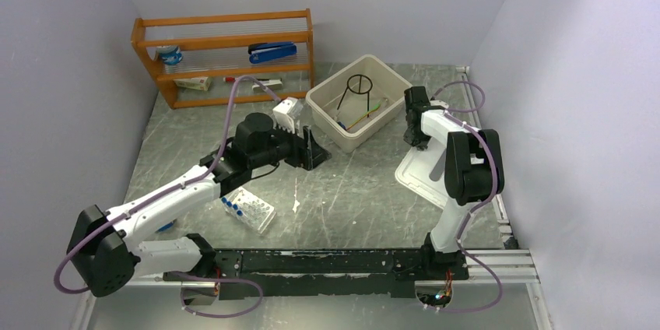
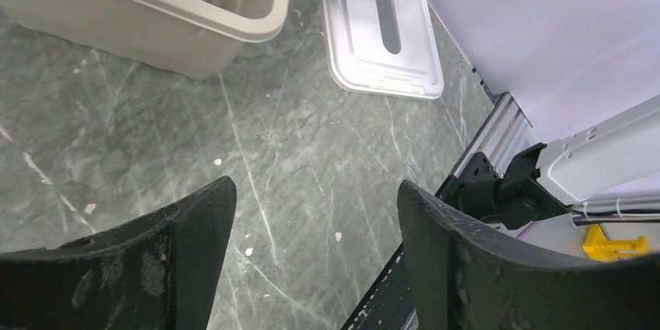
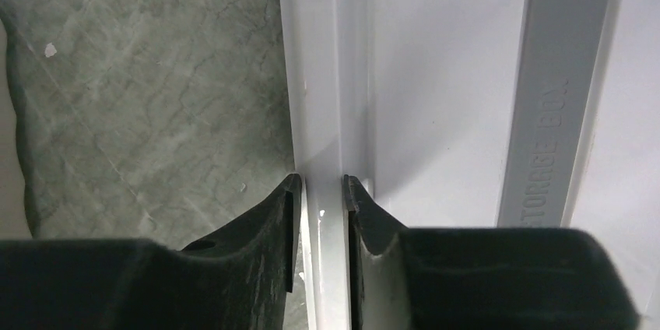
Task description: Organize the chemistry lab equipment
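Bare worktop (image 1: 342, 198) lies open between rack (image 1: 253, 212) and lid (image 1: 415, 176) (the bin (image 1: 350, 137) walls off the back); shelf (image 1: 226, 19) fills far-left corner.

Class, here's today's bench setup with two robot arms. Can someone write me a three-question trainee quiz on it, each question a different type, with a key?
1. True or false: the black wire tripod stands inside the beige bin.
2. Multiple choice: what do the fingers of the right gripper pinch?
A) the raised rim of the white lid
B) a blue stapler
C) a vial rack
3. Fill in the gap: the left gripper is ___, with only bare table showing between its fingers.

Key: 1 true; 2 A; 3 open.
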Controlling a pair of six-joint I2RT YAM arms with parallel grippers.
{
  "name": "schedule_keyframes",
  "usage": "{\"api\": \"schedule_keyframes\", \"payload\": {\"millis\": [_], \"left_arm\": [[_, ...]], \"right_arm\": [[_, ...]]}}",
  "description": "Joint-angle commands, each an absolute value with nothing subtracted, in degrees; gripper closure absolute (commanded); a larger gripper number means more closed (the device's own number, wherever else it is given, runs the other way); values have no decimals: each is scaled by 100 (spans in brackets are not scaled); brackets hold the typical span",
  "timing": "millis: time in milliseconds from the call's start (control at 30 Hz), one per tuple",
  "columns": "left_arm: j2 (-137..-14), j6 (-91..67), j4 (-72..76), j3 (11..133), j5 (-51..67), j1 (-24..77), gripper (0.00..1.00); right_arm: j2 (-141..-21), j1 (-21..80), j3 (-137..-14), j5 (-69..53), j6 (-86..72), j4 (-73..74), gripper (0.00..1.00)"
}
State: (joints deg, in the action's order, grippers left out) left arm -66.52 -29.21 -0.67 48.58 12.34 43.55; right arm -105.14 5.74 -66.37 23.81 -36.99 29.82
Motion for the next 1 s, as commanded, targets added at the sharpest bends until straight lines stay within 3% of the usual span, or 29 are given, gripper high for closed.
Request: {"api": "schedule_keyframes", "payload": {"millis": [0, 167, 333, 567, 967], "left_arm": [[-6856, -3097, 336, 4902, 1174, 4609, 20], [-7160, -3355, 249, 5016, 578, 4940, 17], [-7449, -3672, 273, 5161, 302, 5182, 17], [-7742, -3997, 185, 5547, 218, 5556, 18], [-8826, -4346, 1767, 5777, 558, 6020, 10]], "right_arm": [[-10682, 519, -6501, 2272, -3661, 2893, 76], [-10832, 501, -6552, 2177, -3703, 2912, 75], [-10344, 501, -6441, 2317, -3807, 2883, 99], [-8887, 489, -6231, 2156, -3951, 2996, 100], [-6821, 435, -5588, 812, -4674, 2883, 100]]}}
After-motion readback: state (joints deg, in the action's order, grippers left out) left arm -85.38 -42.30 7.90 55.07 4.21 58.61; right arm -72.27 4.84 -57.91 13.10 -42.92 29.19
